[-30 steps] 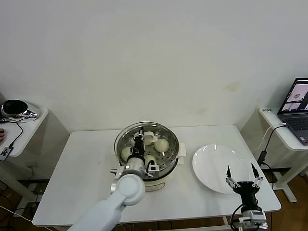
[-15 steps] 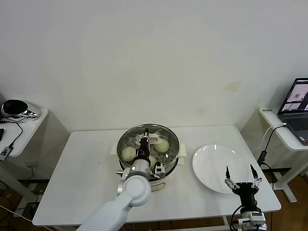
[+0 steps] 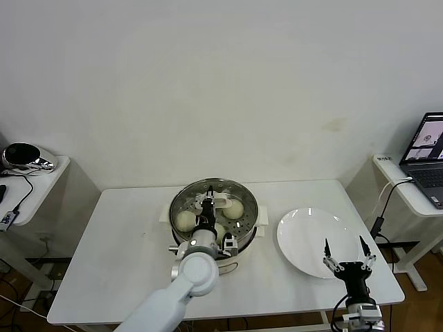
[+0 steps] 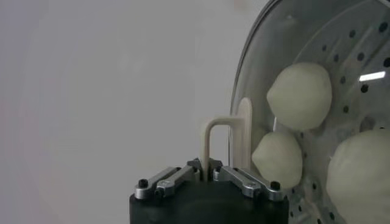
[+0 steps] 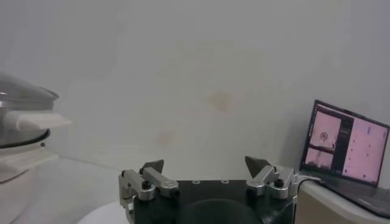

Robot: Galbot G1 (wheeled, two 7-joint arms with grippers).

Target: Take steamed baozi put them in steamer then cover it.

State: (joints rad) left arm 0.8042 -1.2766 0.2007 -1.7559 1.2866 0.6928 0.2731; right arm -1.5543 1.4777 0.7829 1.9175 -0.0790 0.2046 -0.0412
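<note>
The cover (image 3: 213, 205) is clenched at its handle by the left gripper (image 4: 208, 172).

White arm (image 3: 181, 287), black silver-jointed pincers

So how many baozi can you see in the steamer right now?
3 in the head view, all inside the steamer under the cover: one at its left, one at back right, one near the front, partly behind the left gripper.

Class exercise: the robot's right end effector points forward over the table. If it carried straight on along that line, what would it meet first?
Probably the white plate: the open right end effector sits at its near rim. If it passes above the plate, the wall comes next; height is unclear.
</note>
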